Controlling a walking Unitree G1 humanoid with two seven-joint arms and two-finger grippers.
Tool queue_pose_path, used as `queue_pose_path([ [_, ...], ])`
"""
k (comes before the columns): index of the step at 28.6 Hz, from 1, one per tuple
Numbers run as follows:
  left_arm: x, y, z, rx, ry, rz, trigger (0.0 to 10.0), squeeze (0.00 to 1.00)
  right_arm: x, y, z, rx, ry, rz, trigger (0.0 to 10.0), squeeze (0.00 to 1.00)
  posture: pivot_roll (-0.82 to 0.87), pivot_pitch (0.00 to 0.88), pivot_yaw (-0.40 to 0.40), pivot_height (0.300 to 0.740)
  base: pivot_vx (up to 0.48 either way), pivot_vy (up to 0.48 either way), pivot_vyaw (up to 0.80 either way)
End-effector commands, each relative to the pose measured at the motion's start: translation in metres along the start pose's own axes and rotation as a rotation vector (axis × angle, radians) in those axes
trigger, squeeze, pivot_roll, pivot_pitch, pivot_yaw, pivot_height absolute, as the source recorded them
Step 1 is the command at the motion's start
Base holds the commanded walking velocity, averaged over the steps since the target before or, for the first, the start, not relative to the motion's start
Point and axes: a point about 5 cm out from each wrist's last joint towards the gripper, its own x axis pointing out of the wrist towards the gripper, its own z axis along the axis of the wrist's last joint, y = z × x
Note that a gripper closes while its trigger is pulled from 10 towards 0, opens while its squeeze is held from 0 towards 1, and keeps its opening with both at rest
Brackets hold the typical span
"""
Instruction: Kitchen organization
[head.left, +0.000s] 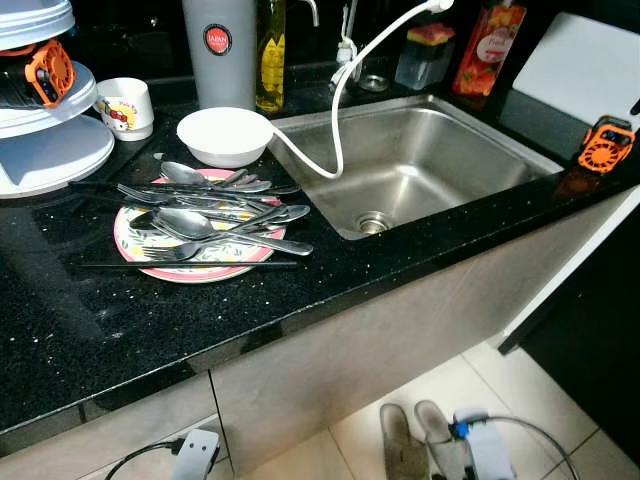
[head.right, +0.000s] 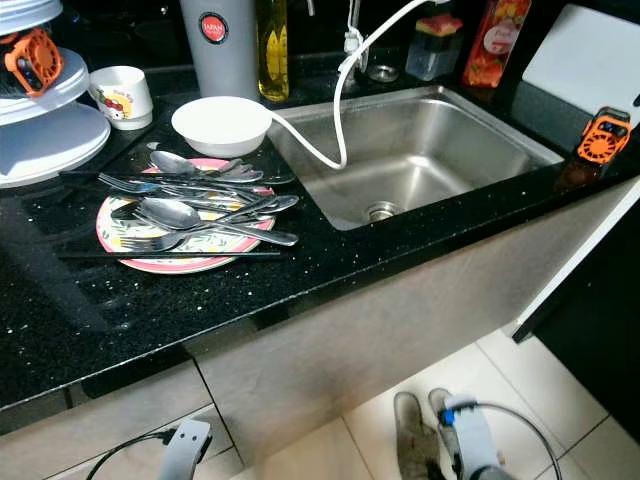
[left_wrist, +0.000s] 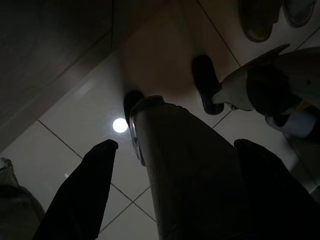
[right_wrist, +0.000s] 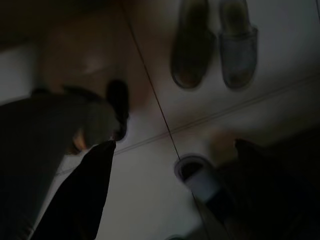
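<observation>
Surface (head.left: 120, 330) — black speckled stone, spanning the left and middle of the head views; all items below are carried on it.

Sink (head.left: 470, 150) — steel basin, set into the surface at centre right; a white hose (head.left: 335, 120) is draped over its rim from the tap above, presumably for rinsing.

Tiered rack (head.left: 45, 150) — white, upper left corner; judged a likely destination for washed ware.

Plate (head.left: 135, 245) — pink-rimmed, left of centre, used as a tray for the loose cutlery (head.left: 215, 215): spoons, forks and dark chopsticks are heaped across it, handles overhanging toward the sink.

Bowl (head.left: 225, 135) — white, just above the plate, beside the sink's corner.

Mug (head.left: 127, 105) — upper left, between rack and grey flask (head.left: 218, 50).

Left claw (left_wrist: 172, 160) — hung low over the tiled floor, fingers spread apart, nothing held.

Right claw (right_wrist: 172, 160) — likewise lowered, fingers parted and empty, slippers (right_wrist: 215, 42) beneath.

Plate and cutlery are well apart from both claws — high on the surface, with both arms down by the cabinet front.
</observation>
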Motion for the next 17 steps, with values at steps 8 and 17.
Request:
queue_pose_path([
  [8, -0.005, 0.01, -0.015, -0.001, 0.034, 0.08, 10.0, 0.0, -0.001, -0.006, -0.008, 0.168, -0.07, -0.269, 10.0, 0.0, -0.04, 0.082, -0.065, 0.74, 0.0, 0.0, 0.0],
  [17, -0.005, 0.013, -0.013, -0.059, 0.026, 0.122, 10.0, 0.0, 0.005, 0.018, -0.007, 0.196, -0.058, 0.006, 10.0, 0.0, -0.01, 0.066, -0.07, 0.74, 0.0, 0.0, 0.17],
])
